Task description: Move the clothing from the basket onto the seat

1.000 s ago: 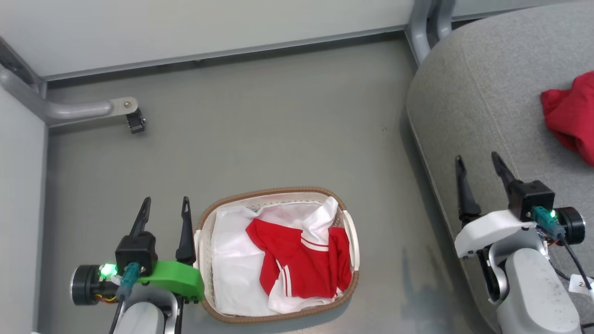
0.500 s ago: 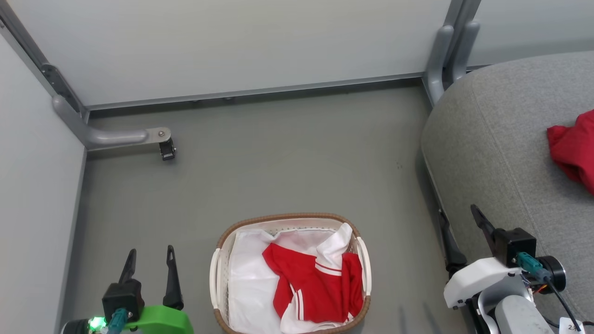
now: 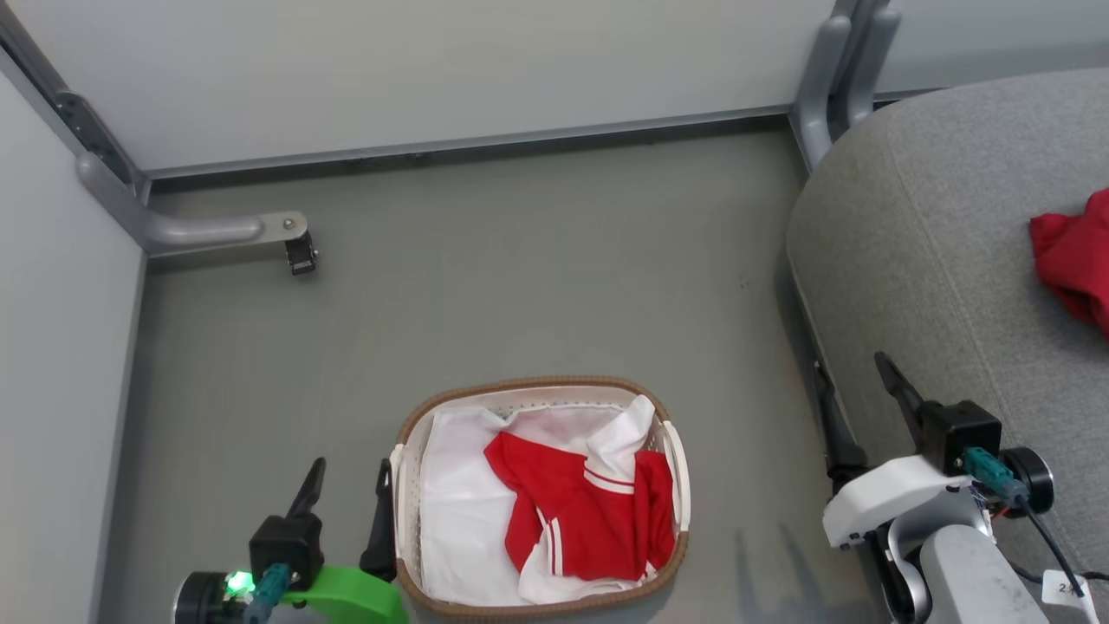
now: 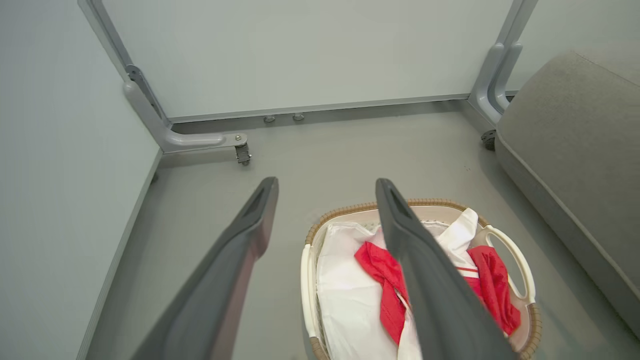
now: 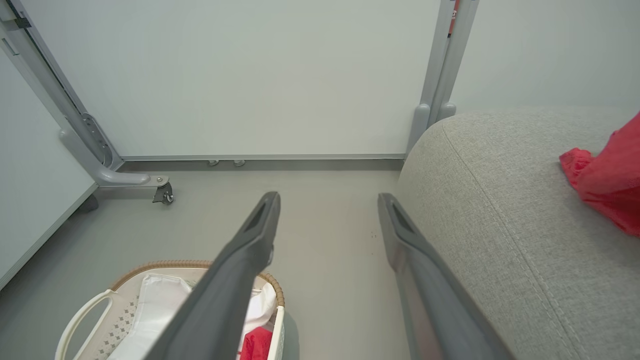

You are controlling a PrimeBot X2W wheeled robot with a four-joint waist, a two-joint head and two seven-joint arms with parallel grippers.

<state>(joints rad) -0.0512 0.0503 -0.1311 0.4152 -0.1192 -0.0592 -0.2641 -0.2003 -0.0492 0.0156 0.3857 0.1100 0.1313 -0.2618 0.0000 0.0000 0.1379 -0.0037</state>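
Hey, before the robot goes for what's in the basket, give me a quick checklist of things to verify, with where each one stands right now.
1. Left hand open and empty: ok.
2. Right hand open and empty: ok.
3. Red garment lying on top of the white liner in the basket, nothing covering it: ok.
4. Left hand positioned over the garment: not ok; it sits beside the basket's left edge.
5. Bare room on the seat beside the red piece lying there: ok.
6. More clothing hidden under the liner: cannot tell.
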